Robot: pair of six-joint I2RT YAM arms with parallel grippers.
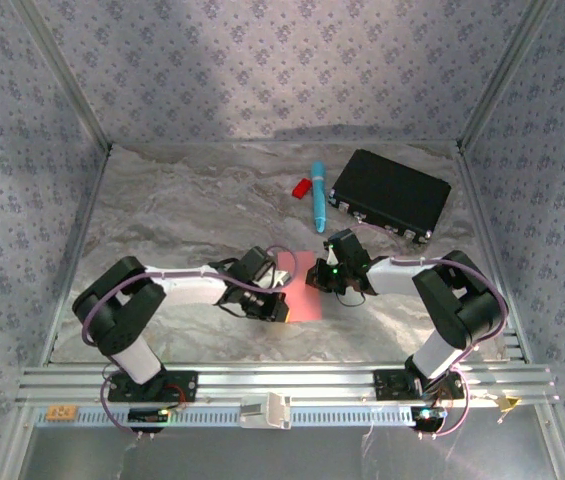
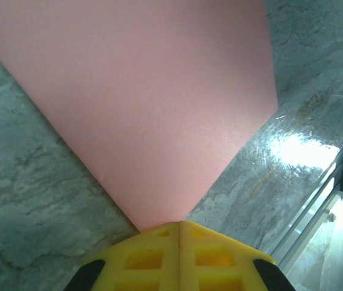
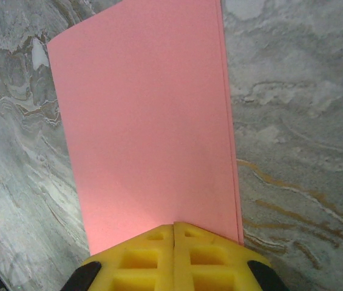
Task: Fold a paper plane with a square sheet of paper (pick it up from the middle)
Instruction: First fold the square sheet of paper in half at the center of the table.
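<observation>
Overhead, the pink sheet of paper [image 1: 307, 290] lies mid-worktop [image 1: 162, 200], nearer the near edge, between the left gripper [image 1: 284, 306] and the right gripper [image 1: 318, 282]. The blue pen [image 1: 318, 195], red plastic piece [image 1: 302, 187] and black case [image 1: 390, 195] sit toward the far edge. On the left wrist, yellow fingers [image 2: 150, 260] are clenched on a corner of the sheet. On the right wrist, they pinch the sheet's edge, where two layers show.

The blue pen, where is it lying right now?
From above, the blue pen lies toward the table's far side, between the small red piece and the black case.
</observation>
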